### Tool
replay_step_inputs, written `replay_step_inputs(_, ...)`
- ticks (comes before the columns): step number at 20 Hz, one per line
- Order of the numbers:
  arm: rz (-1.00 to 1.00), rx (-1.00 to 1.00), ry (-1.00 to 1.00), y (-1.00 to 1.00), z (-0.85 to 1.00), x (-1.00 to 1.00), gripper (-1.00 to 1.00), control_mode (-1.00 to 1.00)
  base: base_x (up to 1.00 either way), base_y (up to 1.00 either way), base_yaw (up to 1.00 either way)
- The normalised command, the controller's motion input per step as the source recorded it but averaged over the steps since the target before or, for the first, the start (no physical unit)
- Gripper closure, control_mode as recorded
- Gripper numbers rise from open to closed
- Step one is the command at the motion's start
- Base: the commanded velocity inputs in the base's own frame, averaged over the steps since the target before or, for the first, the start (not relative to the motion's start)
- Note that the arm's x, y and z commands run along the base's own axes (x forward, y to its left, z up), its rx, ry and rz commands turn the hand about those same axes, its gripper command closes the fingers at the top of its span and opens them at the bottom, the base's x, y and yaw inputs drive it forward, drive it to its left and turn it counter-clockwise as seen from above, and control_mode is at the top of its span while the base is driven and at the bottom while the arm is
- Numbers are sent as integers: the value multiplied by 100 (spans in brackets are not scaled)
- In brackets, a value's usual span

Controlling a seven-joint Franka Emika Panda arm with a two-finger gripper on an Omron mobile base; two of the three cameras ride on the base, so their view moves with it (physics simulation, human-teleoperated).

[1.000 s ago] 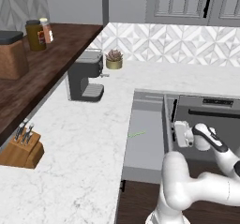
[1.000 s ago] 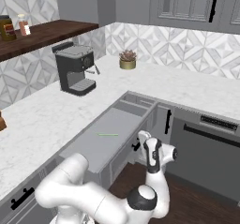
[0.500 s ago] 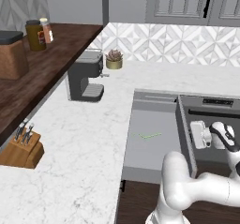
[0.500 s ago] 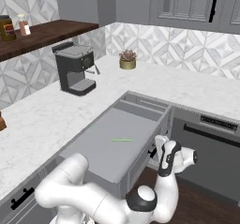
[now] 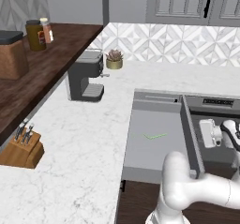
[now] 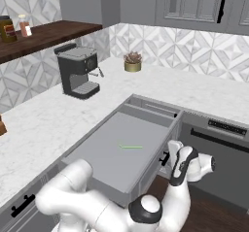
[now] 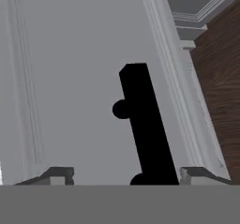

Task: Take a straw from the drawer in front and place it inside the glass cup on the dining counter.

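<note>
With my gripper (image 7: pixel 123 175) spread open around the drawer's (image 5: pixel 154 153) black handle (image 7: pixel 144 124), I should back straight off it, then reach for the straw (image 5: pixel 155 136) lying mid-drawer without nudging the front.

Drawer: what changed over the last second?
The drawer slid further out of the cabinet, drawn by the gripper, which sits open around its black bar handle. The hand backed away with the front. The straw rode along inside, not picked up. Coffee machine and plant unchanged.
</note>
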Motion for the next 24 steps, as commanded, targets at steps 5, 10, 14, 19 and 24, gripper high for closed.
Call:
replay_step_inputs(5,0,-9,-3,0,64,-82,-100,-100,0,0,0)
replay_step_inputs(10,0,-21,-6,7,100,-76,-100,-100,0,0,0)
replay_step_inputs(14,0,-29,-7,33,100,-53,-100,-100,0,0,0)
replay_step_inputs(19,9,-43,-3,70,100,-36,-100,-100,0,0,0)
replay_step_inputs(24,13,-40,7,74,100,-5,-100,-100,0,0,0)
